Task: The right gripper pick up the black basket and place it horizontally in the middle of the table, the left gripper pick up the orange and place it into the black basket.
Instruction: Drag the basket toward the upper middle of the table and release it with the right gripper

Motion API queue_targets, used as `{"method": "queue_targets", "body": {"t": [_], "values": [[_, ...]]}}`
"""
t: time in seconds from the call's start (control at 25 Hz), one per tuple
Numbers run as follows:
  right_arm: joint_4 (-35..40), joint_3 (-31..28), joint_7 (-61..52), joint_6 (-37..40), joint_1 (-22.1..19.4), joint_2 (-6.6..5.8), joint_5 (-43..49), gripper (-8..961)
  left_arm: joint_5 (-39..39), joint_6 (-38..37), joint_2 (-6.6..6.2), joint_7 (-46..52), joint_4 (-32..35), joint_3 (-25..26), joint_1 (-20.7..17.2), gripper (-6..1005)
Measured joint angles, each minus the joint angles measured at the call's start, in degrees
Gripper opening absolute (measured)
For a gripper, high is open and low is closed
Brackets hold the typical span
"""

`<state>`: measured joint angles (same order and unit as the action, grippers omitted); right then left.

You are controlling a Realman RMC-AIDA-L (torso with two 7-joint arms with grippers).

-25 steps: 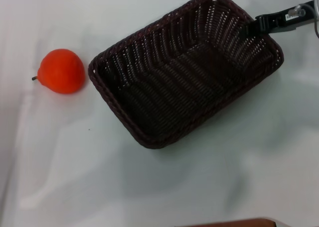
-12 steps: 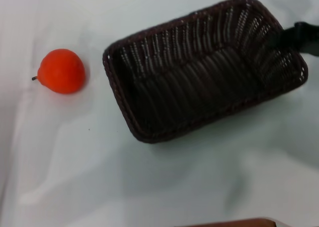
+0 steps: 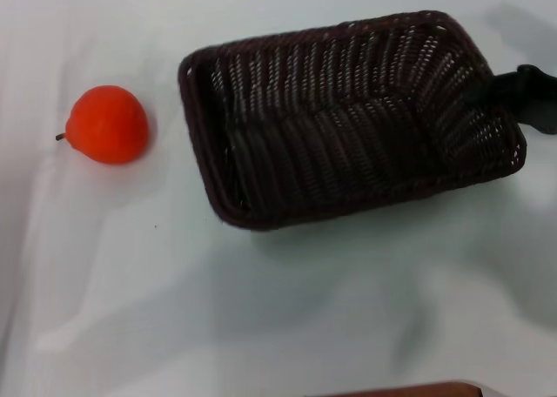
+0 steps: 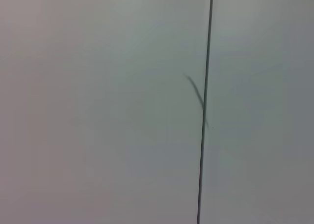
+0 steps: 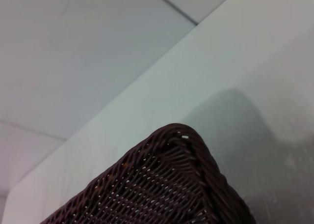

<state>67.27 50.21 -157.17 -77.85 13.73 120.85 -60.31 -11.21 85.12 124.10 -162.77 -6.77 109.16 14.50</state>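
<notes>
The black basket (image 3: 348, 127) lies with its long side nearly across the head view, right of centre on the white table (image 3: 174, 284), and casts a shadow just in front of it. My right gripper (image 3: 503, 90) reaches in from the right edge and is shut on the basket's right rim. The right wrist view shows one rounded corner of the basket (image 5: 171, 184) against the table (image 5: 255, 86). The orange (image 3: 106, 124) sits on the table to the left, a short gap from the basket, stem pointing left. My left gripper is out of view.
A brown edge (image 3: 409, 388) shows at the bottom of the head view. The left wrist view shows only a plain pale surface with a thin dark line (image 4: 204, 111). Bare table lies in front of the basket and the orange.
The basket has turned from a diagonal lie to nearly level across the view, its right end swinging down and right with my right gripper. The orange has not moved.
</notes>
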Motion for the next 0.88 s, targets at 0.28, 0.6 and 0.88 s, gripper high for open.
{"method": "queue_targets", "body": {"t": [0.28, 0.6, 0.88], "values": [[-0.8, 2.1, 0.2, 2.6, -2.2, 0.08, -2.5, 206, 0.0, -0.1, 0.0, 0.0, 0.0, 0.0, -0.2, 874], [-0.9, 2.3, 1.7, 2.5, -2.8, -0.26, -5.5, 226, -0.1, 0.0, 0.0, 0.0, 0.0, 0.0, -0.2, 875], [-1.0, 1.1, 1.8, 0.5, -2.9, -0.49, -6.4, 337, 0.0, 0.0, 0.0, 0.0, 0.0, 0.0, -0.6, 875]]}}
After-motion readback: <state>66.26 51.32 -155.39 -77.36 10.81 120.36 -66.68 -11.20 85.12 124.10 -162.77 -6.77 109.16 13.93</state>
